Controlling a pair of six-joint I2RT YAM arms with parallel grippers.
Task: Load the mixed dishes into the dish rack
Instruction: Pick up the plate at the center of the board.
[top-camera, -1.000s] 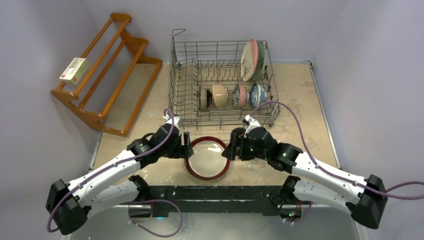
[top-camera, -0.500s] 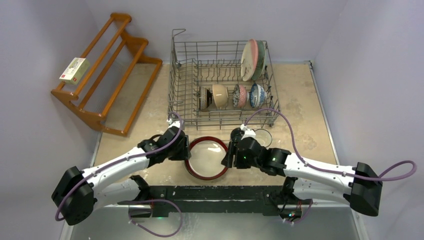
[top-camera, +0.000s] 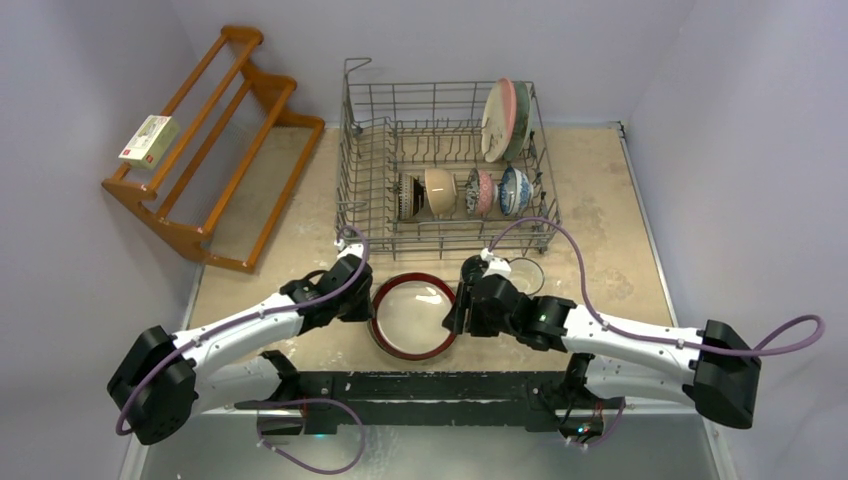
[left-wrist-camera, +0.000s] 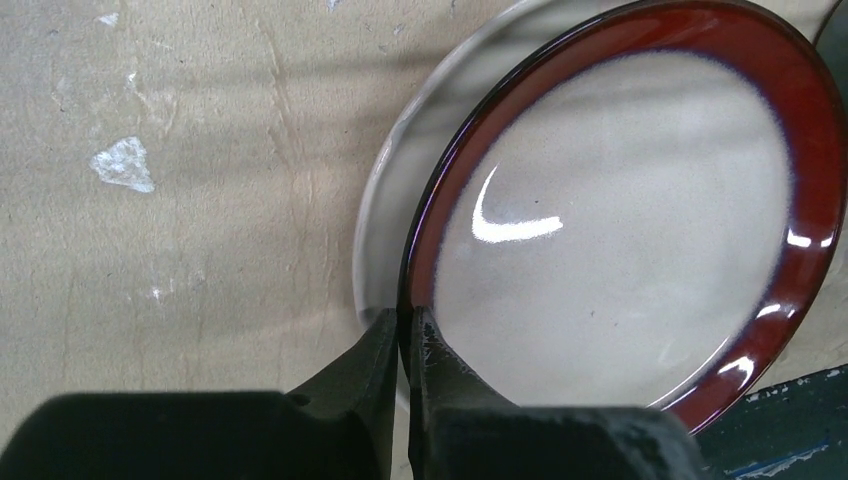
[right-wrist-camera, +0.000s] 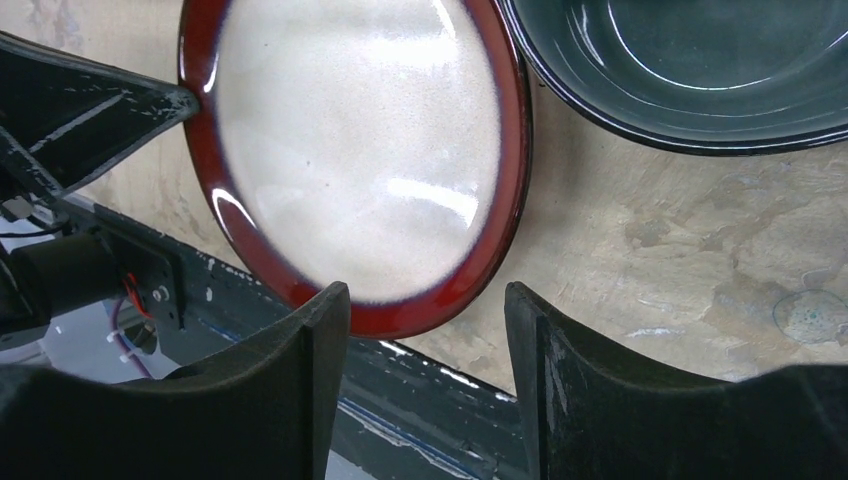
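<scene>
Beige surface, walled on three sides, with bare stretches to the right of the dish rack and between it and the wooden shelf at far left, which carried a small box. The rack stood at far centre; upright plates filled its back right corner, a row of bowls stood on edge along its middle right, and the tines of its left half were bare. The red-rimmed plate lay between the rack's near wall and the dark rail at the surface's near edge, with a dark teal dish just beside it on the right. The left fingers were closed on the plate's left rim. The right fingers stood apart at the opposite rim, which lay in the gap between them.
</scene>
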